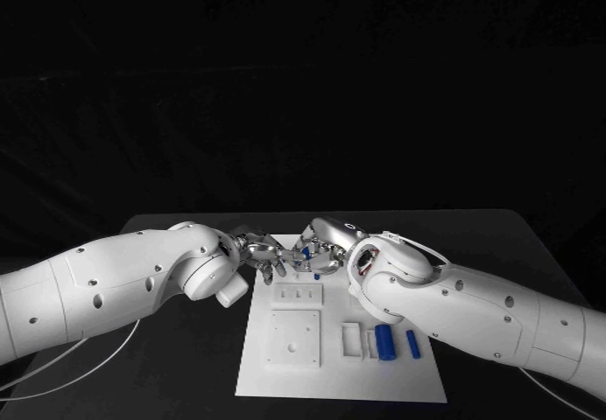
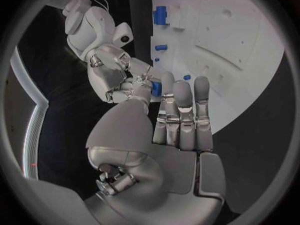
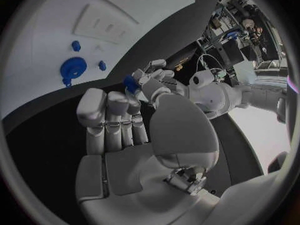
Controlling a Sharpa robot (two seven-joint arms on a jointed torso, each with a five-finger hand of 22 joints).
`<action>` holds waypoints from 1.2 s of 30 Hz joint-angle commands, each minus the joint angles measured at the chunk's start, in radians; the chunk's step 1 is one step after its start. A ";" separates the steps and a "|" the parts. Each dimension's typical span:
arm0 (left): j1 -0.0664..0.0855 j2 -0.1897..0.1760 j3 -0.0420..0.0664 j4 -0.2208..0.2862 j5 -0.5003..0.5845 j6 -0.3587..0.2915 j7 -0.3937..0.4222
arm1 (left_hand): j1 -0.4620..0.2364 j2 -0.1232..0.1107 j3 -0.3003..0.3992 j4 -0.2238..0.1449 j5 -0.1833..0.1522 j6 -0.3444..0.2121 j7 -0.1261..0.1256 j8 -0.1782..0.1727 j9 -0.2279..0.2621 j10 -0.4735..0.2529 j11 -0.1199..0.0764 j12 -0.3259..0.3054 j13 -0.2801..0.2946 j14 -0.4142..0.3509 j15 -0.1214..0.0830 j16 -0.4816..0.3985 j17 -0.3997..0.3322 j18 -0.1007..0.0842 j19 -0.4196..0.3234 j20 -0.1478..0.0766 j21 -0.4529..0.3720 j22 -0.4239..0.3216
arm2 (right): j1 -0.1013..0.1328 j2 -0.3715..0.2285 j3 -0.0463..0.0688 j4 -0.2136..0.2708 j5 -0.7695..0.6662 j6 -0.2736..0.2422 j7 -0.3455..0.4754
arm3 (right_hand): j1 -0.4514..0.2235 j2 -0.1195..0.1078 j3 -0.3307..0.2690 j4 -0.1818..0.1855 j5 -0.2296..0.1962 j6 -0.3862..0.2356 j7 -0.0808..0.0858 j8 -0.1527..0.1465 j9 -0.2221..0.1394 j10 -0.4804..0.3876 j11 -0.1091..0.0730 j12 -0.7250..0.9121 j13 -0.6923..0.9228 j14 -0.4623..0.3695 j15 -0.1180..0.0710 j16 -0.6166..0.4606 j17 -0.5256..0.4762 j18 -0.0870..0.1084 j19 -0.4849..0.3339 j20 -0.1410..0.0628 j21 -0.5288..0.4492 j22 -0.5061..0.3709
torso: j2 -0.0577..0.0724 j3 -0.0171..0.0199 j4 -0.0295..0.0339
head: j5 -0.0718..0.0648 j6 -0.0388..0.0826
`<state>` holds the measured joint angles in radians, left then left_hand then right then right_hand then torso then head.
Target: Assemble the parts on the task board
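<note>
Task board: white, matt, smooth, looks like plastic. Parts: blue, smooth, plastic-looking, slight sheen. Left hand and right hand: silver, metallic finish, satin with soft highlights. Arm shells: glossy white plastic. Worktop: black, matt, even.

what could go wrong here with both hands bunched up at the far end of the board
1. The left hand and right hand meet fingertip to fingertip around a small blue part above the task board. If one lets go before the other has a firm pinch, the part may drop.

2. The fingers are crowded together, so a small misjudged move could knock them against each other.

3. Other small blue parts stand on the board just below the hands; a low sweep might disturb them.
</note>
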<state>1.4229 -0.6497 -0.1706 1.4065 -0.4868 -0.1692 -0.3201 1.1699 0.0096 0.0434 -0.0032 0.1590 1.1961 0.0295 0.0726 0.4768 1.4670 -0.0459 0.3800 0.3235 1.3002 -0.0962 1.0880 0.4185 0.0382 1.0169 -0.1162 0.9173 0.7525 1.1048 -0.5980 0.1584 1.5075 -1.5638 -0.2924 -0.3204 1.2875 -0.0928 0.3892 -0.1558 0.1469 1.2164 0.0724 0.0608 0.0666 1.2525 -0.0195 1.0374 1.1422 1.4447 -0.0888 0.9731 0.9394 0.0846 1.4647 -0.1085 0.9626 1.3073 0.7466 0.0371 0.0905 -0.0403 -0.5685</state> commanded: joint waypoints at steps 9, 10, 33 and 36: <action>0.002 0.004 0.002 0.010 0.016 0.021 0.031 | 0.035 0.075 0.080 -0.111 0.222 -0.008 -0.014 0.007 0.066 0.014 -0.009 -0.021 -0.013 -0.007 -0.006 0.009 0.002 -0.009 0.006 -0.005 -0.010 0.023 | -0.001 0.006 -0.005 -0.005 -0.009 0.026 0.003 | 0.002 0.003 -0.005 0.007 0.001 0.015 -0.009 0.002 0.004 -0.004 -0.008 -0.005 0.000 0.000 -0.006 -0.007 0.001 -0.011 0.040 -0.005 -0.005 0.119 | 0.000 0.0005 -0.0002 | -0.001 -0.005; 0.002 0.003 0.002 0.010 0.018 0.021 0.032 | 0.025 0.078 0.096 -0.127 0.237 -0.012 -0.012 0.008 0.085 0.016 -0.009 -0.023 -0.015 -0.008 -0.006 0.009 0.002 -0.008 0.005 -0.005 -0.010 0.027 | -0.001 0.006 -0.005 -0.005 -0.009 0.026 0.003 | 0.002 0.003 -0.005 0.007 0.001 0.015 -0.009 0.002 0.004 -0.004 -0.008 -0.005 0.000 0.000 -0.006 -0.007 0.001 -0.011 0.040 -0.005 -0.005 0.119 | 0.000 0.0004 0.0003 | -0.001 -0.004; 0.002 0.008 0.002 0.009 0.037 0.003 0.000 | -0.185 0.042 0.458 -0.271 0.263 0.031 -0.029 0.005 0.354 0.040 -0.021 0.008 -0.004 0.013 -0.020 0.033 0.030 0.000 0.017 -0.017 -0.007 0.114 | -0.001 0.000 -0.010 -0.018 0.003 -0.013 0.009 | -0.021 -0.034 -0.023 0.033 -0.015 -0.076 0.012 0.001 -0.003 -0.042 0.003 -0.064 -0.046 -0.003 0.002 -0.028 -0.013 -0.007 0.036 0.001 -0.031 0.113 | -0.001 0.0016 -0.0010 | 0.001 -0.009; 0.002 0.010 0.002 0.007 0.030 0.000 -0.009 | -0.191 0.033 0.467 -0.274 0.289 0.042 -0.032 0.003 0.369 0.043 -0.023 0.021 -0.001 0.018 -0.023 0.040 0.038 0.000 0.021 -0.020 -0.006 0.123 | -0.001 -0.007 -0.010 -0.017 0.010 -0.029 0.013 | -0.024 -0.055 -0.051 0.056 -0.017 -0.131 0.027 0.002 -0.003 -0.057 0.013 -0.095 -0.074 -0.004 0.010 -0.039 -0.022 -0.003 0.035 0.009 -0.044 0.111 | -0.001 0.0015 -0.0011 | 0.001 -0.010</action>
<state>1.4237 -0.6439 -0.1696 1.4100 -0.4630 -0.1689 -0.3265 0.9784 0.0496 0.4425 -0.2143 0.4397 1.1861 0.0413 0.0728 0.5499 1.4686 -0.0622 0.3988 0.3224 1.3152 -0.1176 1.1240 0.4554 0.0382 1.0351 -0.1345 0.9065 0.8743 1.1041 -0.6027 0.1485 1.4916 -1.5598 -0.2979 -0.3180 1.2593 -0.1386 0.3426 -0.0993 0.1313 1.0904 0.0958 0.0673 0.0648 1.1982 -0.0051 0.9452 1.0699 1.4414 -0.0856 0.9360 0.9184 0.0848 1.4668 -0.1065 0.9198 1.3079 0.7455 0.0385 0.0895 -0.0388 -0.5776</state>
